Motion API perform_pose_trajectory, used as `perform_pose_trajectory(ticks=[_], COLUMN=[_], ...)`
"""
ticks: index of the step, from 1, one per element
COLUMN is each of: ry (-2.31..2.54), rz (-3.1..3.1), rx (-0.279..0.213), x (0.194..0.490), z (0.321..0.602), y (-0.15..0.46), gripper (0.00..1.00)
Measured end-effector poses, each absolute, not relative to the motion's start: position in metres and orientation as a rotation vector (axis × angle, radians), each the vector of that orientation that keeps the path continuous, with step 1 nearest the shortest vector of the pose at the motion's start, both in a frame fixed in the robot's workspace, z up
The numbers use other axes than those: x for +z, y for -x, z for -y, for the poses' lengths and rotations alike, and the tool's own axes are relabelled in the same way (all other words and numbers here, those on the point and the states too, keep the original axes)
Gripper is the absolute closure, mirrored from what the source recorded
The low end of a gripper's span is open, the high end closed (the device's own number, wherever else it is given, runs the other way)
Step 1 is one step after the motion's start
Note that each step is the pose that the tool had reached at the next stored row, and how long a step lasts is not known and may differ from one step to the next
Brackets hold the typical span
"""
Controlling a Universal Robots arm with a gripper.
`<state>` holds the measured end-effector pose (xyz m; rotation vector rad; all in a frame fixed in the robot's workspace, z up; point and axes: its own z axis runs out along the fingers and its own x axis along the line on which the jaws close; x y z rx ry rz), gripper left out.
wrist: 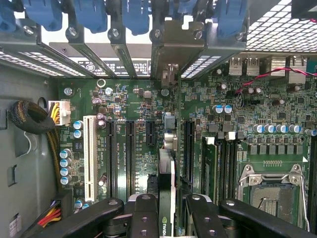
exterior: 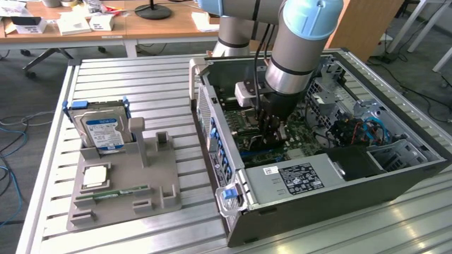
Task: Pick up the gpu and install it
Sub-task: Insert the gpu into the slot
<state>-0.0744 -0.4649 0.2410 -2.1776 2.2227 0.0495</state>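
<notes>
Inside the open computer case point(exterior: 339, 211), the gripper point(exterior: 272, 135) hangs low over the motherboard point(exterior: 247, 140) on the end of the arm point(exterior: 304, 47). In the wrist view the gripper point(wrist: 166, 198) has its black fingers point(wrist: 143, 218) clamped on the gpu point(wrist: 166, 178). The card stands edge-on between them, one finger against each face, with a small logo on the narrow edge near the pads. It runs lengthwise in line with the black expansion slots point(wrist: 130, 153), between a short slot and a long one. Whether its connector has reached a slot cannot be told.

The wrist view also gives the board's detail. A white slot point(wrist: 90, 148) lies beside the black ones, the CPU socket point(wrist: 270, 191) sits on the far side of the card from it, and blue latches point(wrist: 136, 12) line the rear bracket bays.

The exterior view gives the surroundings. The power supply point(exterior: 297, 177) sits in the case at about 5 o'clock from the gripper. At about 9 o'clock from the case, well apart on the slatted tabletop point(exterior: 141, 84), stands a grey fixture point(exterior: 152, 180). An upright hard drive point(exterior: 102, 132) is at its 11 o'clock corner. A processor chip point(exterior: 95, 177) and a RAM stick point(exterior: 113, 191) lie nearer its 7 o'clock corner
</notes>
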Motion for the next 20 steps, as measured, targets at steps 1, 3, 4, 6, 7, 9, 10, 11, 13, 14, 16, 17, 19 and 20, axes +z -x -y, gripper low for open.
perform_pose_trajectory(ticks=[1,3,4,6,7,9,10,11,13,14,16,17,19,20], ry=[2.178,2.178,2.178,2.178,2.178,2.177,2.178,2.178,2.178,2.178,2.178,2.178,2.178,2.177], rz=[-2.223,-2.223,-2.223,-2.223,-2.223,-2.223,-2.223,-2.223,-2.223,-2.223,-2.223,-2.223,-2.223,-2.223], rx=[0.050,0.050,0.050,0.050,0.050,0.050,0.050,0.049,0.049,0.049,0.049,0.049,0.049,0.050], x=[0.2410,0.2409,0.2409,0.2409,0.2409,0.2402,0.2400,0.2399,0.2399,0.2398,0.2398,0.2397,0.2396,0.2393], z=[0.4649,0.4649,0.4649,0.4649,0.4649,0.4649,0.4649,0.4649,0.4649,0.4649,0.4649,0.4649,0.4649,0.4649], y=[0.0744,0.0744,0.0744,0.0744,0.0744,0.0744,0.0744,0.0744,0.0745,0.0744,0.0744,0.0744,0.0744,0.0744], gripper=[0.73,0.73,0.73,0.73,0.73,0.73,0.73,0.73,0.73,0.73,0.73,0.73,0.73,0.73])
